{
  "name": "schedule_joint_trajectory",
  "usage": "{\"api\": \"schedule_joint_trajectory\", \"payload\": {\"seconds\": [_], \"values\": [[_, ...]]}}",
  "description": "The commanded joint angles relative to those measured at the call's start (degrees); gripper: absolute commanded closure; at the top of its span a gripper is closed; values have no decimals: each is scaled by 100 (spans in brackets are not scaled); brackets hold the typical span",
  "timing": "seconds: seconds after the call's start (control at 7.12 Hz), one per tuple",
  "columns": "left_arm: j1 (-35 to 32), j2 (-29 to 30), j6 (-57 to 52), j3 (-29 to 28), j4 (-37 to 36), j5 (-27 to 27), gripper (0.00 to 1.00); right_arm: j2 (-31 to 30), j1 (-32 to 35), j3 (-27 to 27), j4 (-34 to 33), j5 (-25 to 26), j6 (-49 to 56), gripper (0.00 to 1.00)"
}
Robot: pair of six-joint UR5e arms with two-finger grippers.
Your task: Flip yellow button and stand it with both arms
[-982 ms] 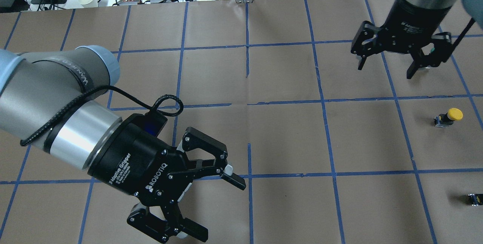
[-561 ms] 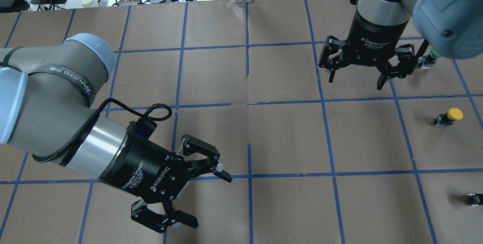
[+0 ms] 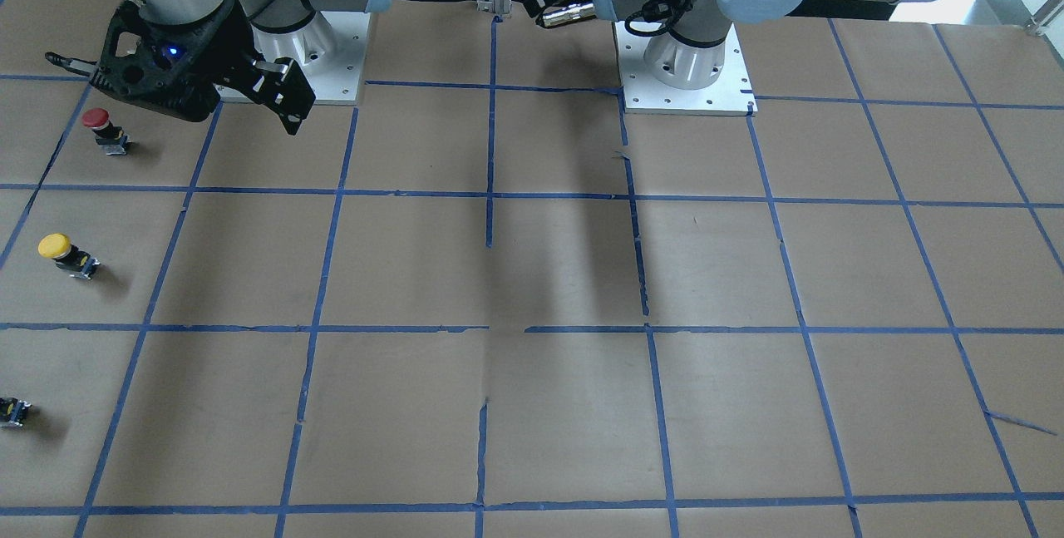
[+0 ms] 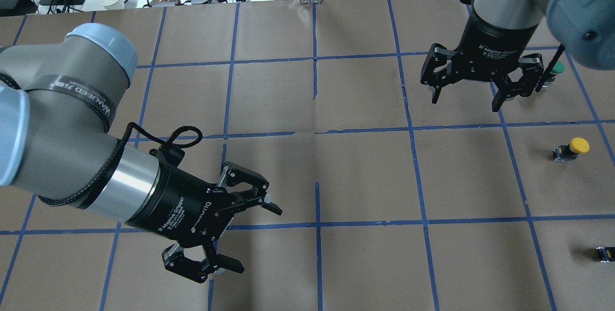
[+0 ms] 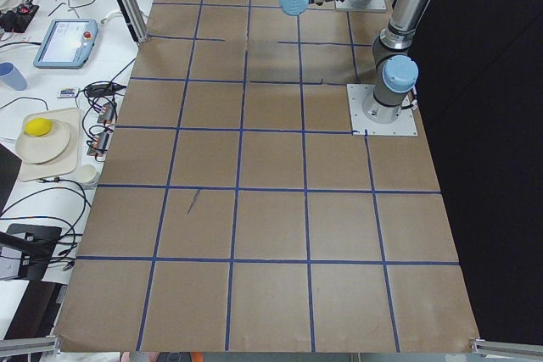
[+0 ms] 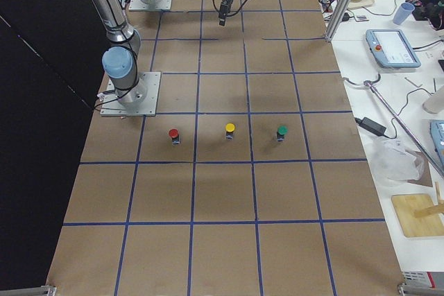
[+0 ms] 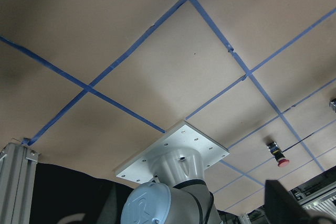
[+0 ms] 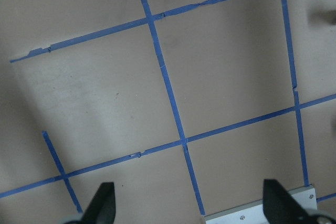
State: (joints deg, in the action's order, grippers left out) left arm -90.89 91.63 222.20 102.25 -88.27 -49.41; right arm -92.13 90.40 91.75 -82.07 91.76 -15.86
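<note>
Off the right gripper's (image 4: 466, 101) outer side, toward the robot's right and well apart from its fingers: the yellow button (image 4: 571, 148), one item, on the table (image 4: 360, 94), touched by nothing; round yellow cap on a short dark body, the cap pointing away from that gripper in the overhead view; whether it stands upright or leans cannot be told.

Right gripper: jaws spread wide, nothing between them, hanging above the paper-covered surface; its own camera shows both fingertips (image 8: 103, 203) far apart over bare paper and blue tape lines (image 8: 168, 87).

Green button (image 4: 557, 68): just past that gripper's outer finger in the overhead view; beyond the yellow one, farther from the robot.

Red button (image 3: 100, 124): on the yellow one's other side, nearer the right arm's white base plate (image 3: 341, 72); the three caps lie in one row, yellow in the middle, each apart from its neighbour.

Left gripper (image 4: 255, 239): jaws likewise spread, empty, tilted above the table's other half, far from all three buttons; its camera looks across to the red button and the base plate.

Left arm (image 4: 57, 123): grey, light blue joint cap.
</note>
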Motion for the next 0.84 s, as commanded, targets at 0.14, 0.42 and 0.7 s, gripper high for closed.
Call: {"api": "schedule_joint_trajectory", "payload": {"seconds": [0.14,0.42,0.7], "values": [[2,21,-1175,-170,1249,2261,1,-85,-32,246,-213,-413,65,1],[2,66,-1755,-144,1495,3215,1,-77,-5,221,-195,-387,47,0],[2,57,-3482,-101,3408,3262,3,-77,3,247,-178,-343,48,0]]}}
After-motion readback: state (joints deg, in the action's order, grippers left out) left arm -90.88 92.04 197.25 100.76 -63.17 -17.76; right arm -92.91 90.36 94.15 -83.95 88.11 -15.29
